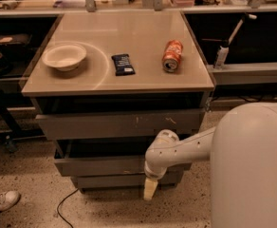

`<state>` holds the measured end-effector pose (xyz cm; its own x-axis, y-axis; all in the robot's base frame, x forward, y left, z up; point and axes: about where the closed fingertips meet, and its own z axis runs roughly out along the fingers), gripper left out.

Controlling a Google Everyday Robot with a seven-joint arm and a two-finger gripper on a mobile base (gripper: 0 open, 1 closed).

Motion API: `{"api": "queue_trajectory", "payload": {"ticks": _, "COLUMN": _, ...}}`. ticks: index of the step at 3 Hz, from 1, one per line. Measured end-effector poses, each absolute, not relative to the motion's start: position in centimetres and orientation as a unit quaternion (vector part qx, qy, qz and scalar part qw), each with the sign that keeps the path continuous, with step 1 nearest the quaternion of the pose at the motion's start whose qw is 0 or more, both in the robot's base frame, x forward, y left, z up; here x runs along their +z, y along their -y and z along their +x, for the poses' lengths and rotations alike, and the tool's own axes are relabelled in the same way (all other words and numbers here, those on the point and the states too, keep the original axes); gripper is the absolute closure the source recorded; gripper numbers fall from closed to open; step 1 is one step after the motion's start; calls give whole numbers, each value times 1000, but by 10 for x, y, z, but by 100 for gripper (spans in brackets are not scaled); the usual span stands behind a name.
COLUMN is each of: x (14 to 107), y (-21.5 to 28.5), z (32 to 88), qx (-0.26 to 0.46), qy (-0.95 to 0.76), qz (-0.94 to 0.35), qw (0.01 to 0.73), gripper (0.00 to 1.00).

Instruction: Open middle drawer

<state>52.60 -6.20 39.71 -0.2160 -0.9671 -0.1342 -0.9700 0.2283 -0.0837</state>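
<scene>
1. Middle drawer (100,166): wide grey handleless front, directly below the scuffed drawer front (119,123). It stands out past that front, with a dark strip of its inside showing between the two.
2. Tool (150,190): cream tip, pointing down, well below the scuffed drawer front and under its right half. Open or closed: cannot be told.
3. Relation: the tool hangs lower than the middle drawer's front, across the narrowest front (110,180). The arm (176,150) crosses the middle drawer's right part.
4. Risk, wrong drawer: low, as the pull from this height is drawing out the middle drawer.
5. Risk, slip: the flat front gives little purchase.
6. Risk, blockage: the arm may obstruct the drawer's travel.
7. Risk, jolt: the can (172,56) lies on its side on the tabletop (143,32) above the scuffed drawer front and may roll.
</scene>
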Motion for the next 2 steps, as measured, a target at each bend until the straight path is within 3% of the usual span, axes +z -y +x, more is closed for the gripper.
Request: {"api": "queue_trajectory", "payload": {"ticks": 2, "x": 428, "y": 81, "z": 475, "qx": 18, "qy": -790, "qz": -611, "qw": 47, "gripper": 0}}
